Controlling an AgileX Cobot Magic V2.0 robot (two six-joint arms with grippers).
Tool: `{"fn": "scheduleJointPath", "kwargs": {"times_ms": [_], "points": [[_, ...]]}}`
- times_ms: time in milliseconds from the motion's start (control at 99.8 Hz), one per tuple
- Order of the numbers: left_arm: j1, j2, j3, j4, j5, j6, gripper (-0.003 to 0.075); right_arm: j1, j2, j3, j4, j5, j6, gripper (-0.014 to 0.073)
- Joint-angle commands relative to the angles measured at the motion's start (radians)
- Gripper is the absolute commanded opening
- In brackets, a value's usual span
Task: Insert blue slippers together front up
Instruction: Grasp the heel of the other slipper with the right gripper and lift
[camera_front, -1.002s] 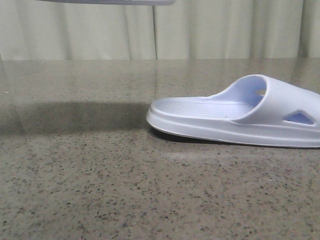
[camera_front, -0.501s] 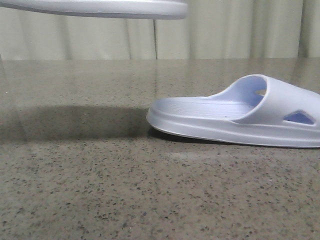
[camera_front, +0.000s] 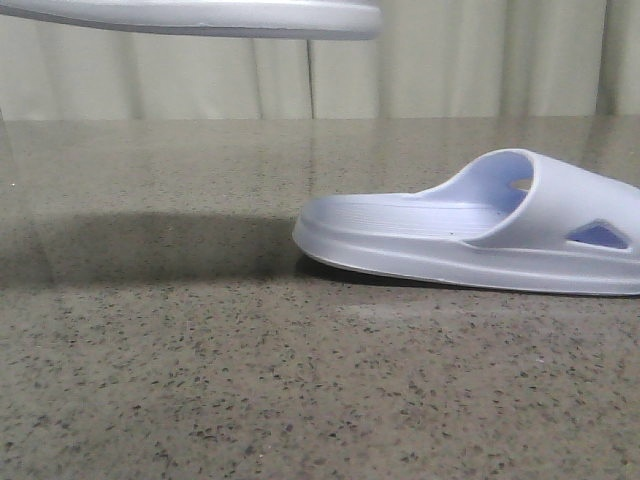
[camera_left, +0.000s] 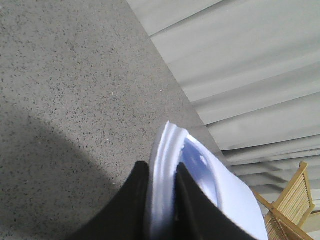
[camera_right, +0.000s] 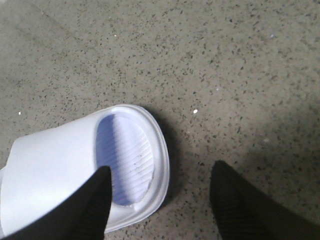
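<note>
One blue slipper (camera_front: 470, 240) lies sole-down on the table at the right, its heel end towards the left and its strap at the right edge. The other blue slipper (camera_front: 200, 18) hangs in the air at the top left of the front view, only its sole edge showing. My left gripper (camera_left: 162, 172) is shut on that raised slipper (camera_left: 167, 165), pinching its sole rim between both black fingers. My right gripper (camera_right: 160, 177) is open above the lying slipper (camera_right: 75, 170), one finger (camera_right: 95, 200) over its footbed and the other over bare table, touching nothing.
The speckled grey stone table (camera_front: 200, 380) stretches across the view, with a pale curtain (camera_front: 450, 60) behind it. A wooden chair (camera_left: 295, 200) shows beyond the table's edge in the left wrist view.
The raised slipper has come down and moved right, more of its sole now showing at the top of the front view. The slipper on the table has not moved.
</note>
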Motion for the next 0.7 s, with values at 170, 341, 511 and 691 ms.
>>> {"fn": "scheduleJointPath", "kwargs": {"times_ms": [170, 341, 511, 691], "points": [[-0.007, -0.006, -0.026, -0.039, -0.035, -0.002, 0.0016, -0.006, 0.049, -0.029, 0.021, -0.096, -0.002, 0.0371], [-0.007, -0.006, -0.026, -0.039, -0.035, -0.002, 0.0016, -0.006, 0.089, -0.029, 0.048, -0.102, -0.002, 0.0371], [-0.007, -0.006, -0.026, -0.039, -0.035, -0.002, 0.0016, -0.006, 0.129, -0.029, 0.06, -0.111, -0.002, 0.0371], [-0.007, -0.006, -0.026, -0.039, -0.035, -0.002, 0.0016, 0.033, 0.165, -0.029, 0.06, -0.165, -0.002, 0.0371]]}}
